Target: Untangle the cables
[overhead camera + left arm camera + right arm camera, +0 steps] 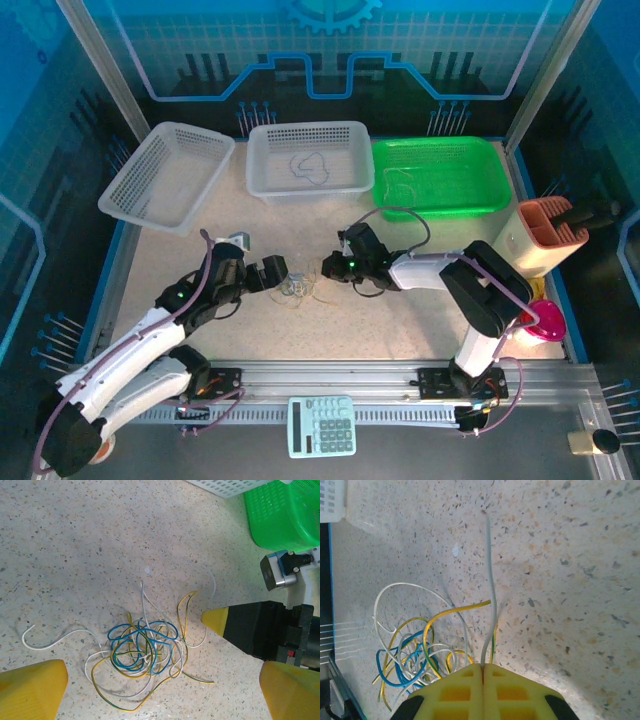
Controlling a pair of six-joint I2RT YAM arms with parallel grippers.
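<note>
The cables (297,288) lie as a tangle of thin blue, yellow-green and white wires on the speckled table between the two grippers. The left wrist view has the tangle (145,652) between and just ahead of my left gripper (160,695), whose yellow fingers (30,690) stand wide apart and hold nothing. My right gripper (483,667) is shut on a white cable (490,595) that rises out of the seam between its pads. The rest of the tangle (412,655) lies to its left. From above, the left gripper (268,272) and right gripper (325,268) flank the heap.
At the back stand an empty white basket (150,190), a second white basket (310,192) with a wire in it, and a green basket (440,210) with a wire. A beige-orange holder (545,235) and pink object (545,320) sit far right. A calculator (322,425) lies in front.
</note>
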